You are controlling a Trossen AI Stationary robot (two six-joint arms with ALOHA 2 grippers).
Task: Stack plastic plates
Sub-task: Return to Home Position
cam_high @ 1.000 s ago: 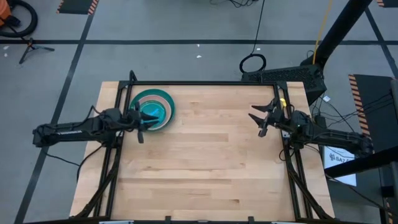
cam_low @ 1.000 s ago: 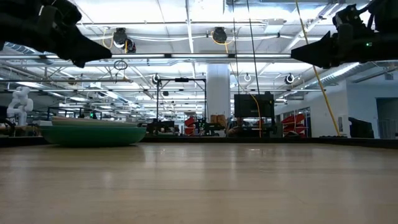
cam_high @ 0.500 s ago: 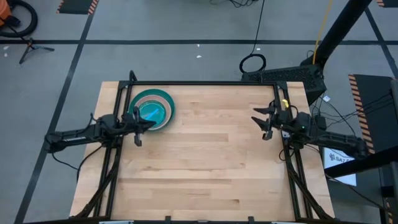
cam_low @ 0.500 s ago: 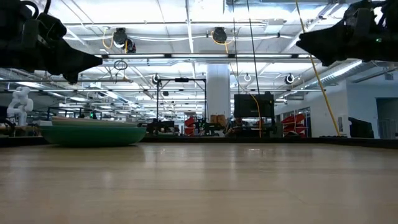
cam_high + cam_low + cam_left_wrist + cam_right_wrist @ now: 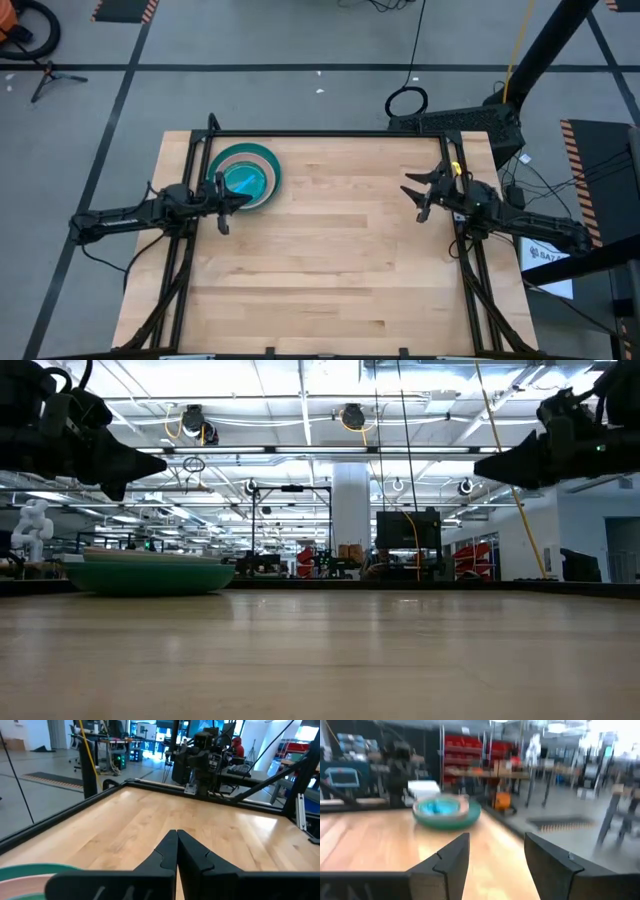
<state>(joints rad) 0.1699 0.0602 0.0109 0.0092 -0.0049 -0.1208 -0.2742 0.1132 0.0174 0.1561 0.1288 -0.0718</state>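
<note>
**One pile of plates at the far left, both arms lifted off it**

The plastic plates [image 5: 243,178] stand as a single stack near the far left corner of the wooden surface [image 5: 340,260]. A dark green plate [image 5: 451,823] at the bottom carries the rest nested inside it. A pinkish rim [image 5: 465,808] shows partway up, and a translucent blue plate [image 5: 246,181] lies on top. Every plate in view is in this pile.

The left end effector [image 5: 232,197] is the nearer one. It hangs just above the stack's near edge and clear of it, with its fingers pressed together and nothing between them. The stack lies right below and beside its tip, toward the far edge.

The right end effector [image 5: 411,201] is raised over the far right side, well apart from the stack. It points across the surface toward the pile, with its fingers spread and empty.

The stacking looks finished. The round pile gives no long axis to line up with, so what is left appears to be drawing both arms back without the left tip clipping the top plate.
</note>
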